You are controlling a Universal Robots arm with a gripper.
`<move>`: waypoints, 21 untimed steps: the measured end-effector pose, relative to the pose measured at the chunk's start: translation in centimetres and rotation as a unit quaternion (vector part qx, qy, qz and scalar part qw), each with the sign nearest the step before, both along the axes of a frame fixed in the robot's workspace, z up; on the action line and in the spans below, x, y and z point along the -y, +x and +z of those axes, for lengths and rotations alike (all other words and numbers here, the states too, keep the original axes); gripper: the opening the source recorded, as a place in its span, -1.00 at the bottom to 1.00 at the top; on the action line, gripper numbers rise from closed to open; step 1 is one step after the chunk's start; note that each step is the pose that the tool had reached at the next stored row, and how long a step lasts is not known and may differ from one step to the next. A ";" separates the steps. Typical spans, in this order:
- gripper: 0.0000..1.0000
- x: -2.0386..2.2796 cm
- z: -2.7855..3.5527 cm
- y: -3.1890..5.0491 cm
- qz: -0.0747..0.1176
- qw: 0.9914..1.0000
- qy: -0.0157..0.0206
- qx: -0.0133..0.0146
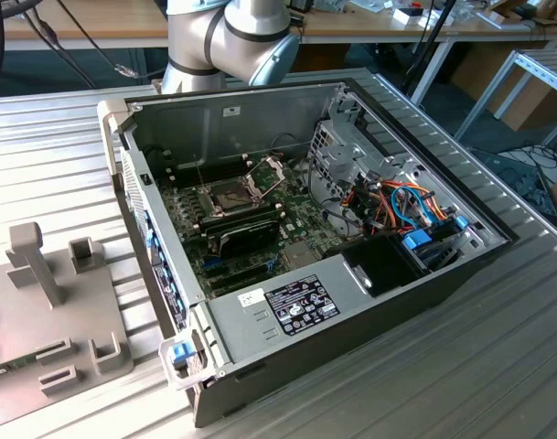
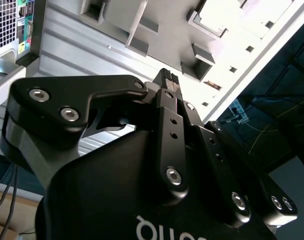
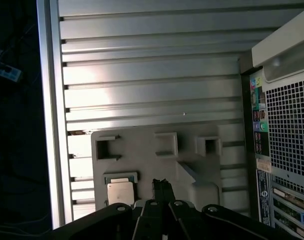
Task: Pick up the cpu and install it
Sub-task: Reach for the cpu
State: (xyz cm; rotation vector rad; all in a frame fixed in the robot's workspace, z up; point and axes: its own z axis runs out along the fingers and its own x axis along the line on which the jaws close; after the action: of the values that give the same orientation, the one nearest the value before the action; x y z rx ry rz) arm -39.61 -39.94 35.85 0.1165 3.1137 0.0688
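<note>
**Inspector:** Starting with the exterior view, what lies where, and why?

**Assistant:** The computer case (image 1: 232, 114) lies on its side with the lid off, so the motherboard (image 1: 296, 224) faces up. The socket frame (image 1: 264, 171) stands hinged open, which I judge is to leave the socket free. A grey holder (image 1: 77, 311) sits at the exterior view's left, just beside the case. The arm (image 1: 232, 37) rises behind the case.

**Inspector:** Second wrist view?

**Assistant:** The claw (image 2: 166, 79) hangs over the holder. Its fingertips are closed together with nothing between them.

**Inspector:** First wrist view?

**Assistant:** The claw's pads are again together and empty. The cpu (image 3: 120, 194) lies flat in a pocket of the holder, metal top up. It is near the claw's tips but apart from them. I judge the pocket keeps it square for a pick-up. The cpu is not yet picked up and installation has not begun.

**Inspector:** Surface and room?

**Assistant:** The table (image 1: 498, 366) is ribbed, pale grey metal and carries both case and holder. Beyond it is a workshop with loose cables (image 1: 68, 55) and a dark floor.
</note>
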 end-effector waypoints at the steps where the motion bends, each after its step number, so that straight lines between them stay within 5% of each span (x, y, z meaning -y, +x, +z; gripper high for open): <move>1: -0.79 0.00 -0.15 -0.06 0.000 1.000 0.000 0.000; 13: -0.79 0.01 -2.57 -0.87 0.000 1.000 0.000 0.000; 15: -0.79 0.01 -4.67 -1.46 0.000 1.000 0.000 -0.001; 21: -0.79 0.01 -5.62 -2.00 0.000 1.000 0.000 -0.002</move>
State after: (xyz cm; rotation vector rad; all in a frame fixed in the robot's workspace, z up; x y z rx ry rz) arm -41.61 -39.95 30.22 0.1168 3.1173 0.0688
